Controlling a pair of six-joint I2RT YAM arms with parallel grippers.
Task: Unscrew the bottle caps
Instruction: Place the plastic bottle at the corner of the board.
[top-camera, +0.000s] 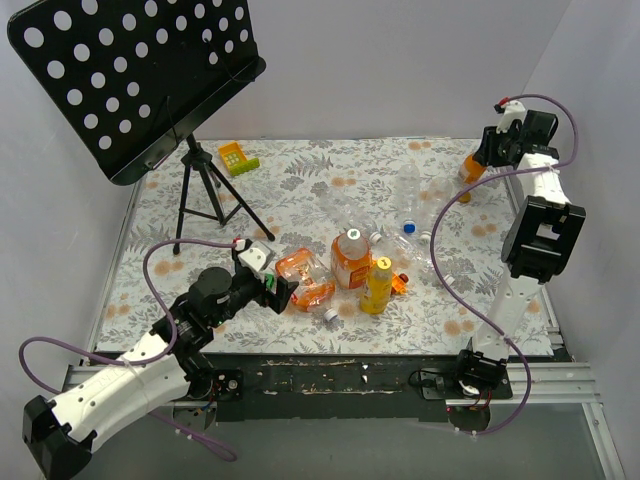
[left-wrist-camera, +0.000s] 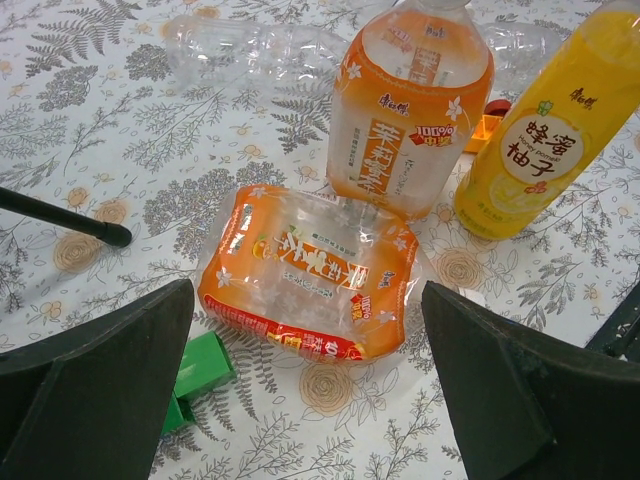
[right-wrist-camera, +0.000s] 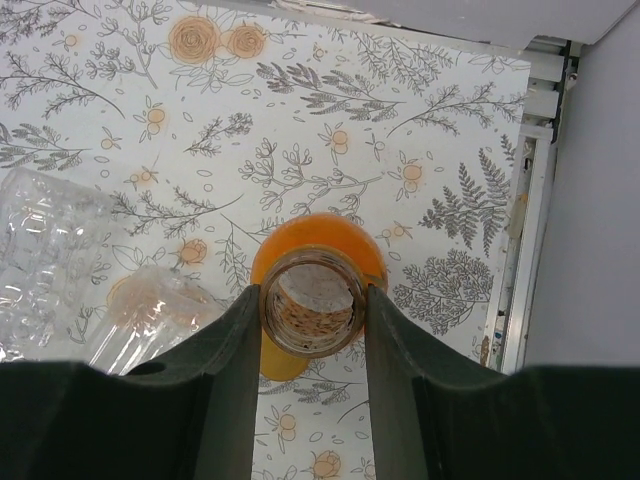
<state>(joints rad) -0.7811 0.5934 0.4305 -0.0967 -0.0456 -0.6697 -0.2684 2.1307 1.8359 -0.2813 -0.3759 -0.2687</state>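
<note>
My left gripper (top-camera: 278, 290) (left-wrist-camera: 310, 400) is open and empty, just short of a crushed orange bottle (top-camera: 305, 280) (left-wrist-camera: 310, 275) lying on its side. Beyond it stand an orange bottle (top-camera: 350, 262) (left-wrist-camera: 410, 110) with a white cap (top-camera: 351, 237) and a yellow bottle (top-camera: 377, 288) (left-wrist-camera: 550, 130) with a yellow cap (top-camera: 383, 263). The crushed bottle's white cap (top-camera: 330, 316) is on its neck, near the front. My right gripper (top-camera: 487, 152) (right-wrist-camera: 313, 297) is shut on the open, capless neck of a small orange bottle (top-camera: 472, 167) (right-wrist-camera: 300, 240) at the far right.
A black music stand (top-camera: 140, 70) on a tripod stands at the back left, with one leg showing in the left wrist view (left-wrist-camera: 60, 215). Clear empty bottles (top-camera: 410, 190) (right-wrist-camera: 60, 260) and a blue cap (top-camera: 409, 227) lie mid-right. A green block (left-wrist-camera: 200, 365) lies beside my left finger. A small orange toy (top-camera: 400, 283) is behind the yellow bottle.
</note>
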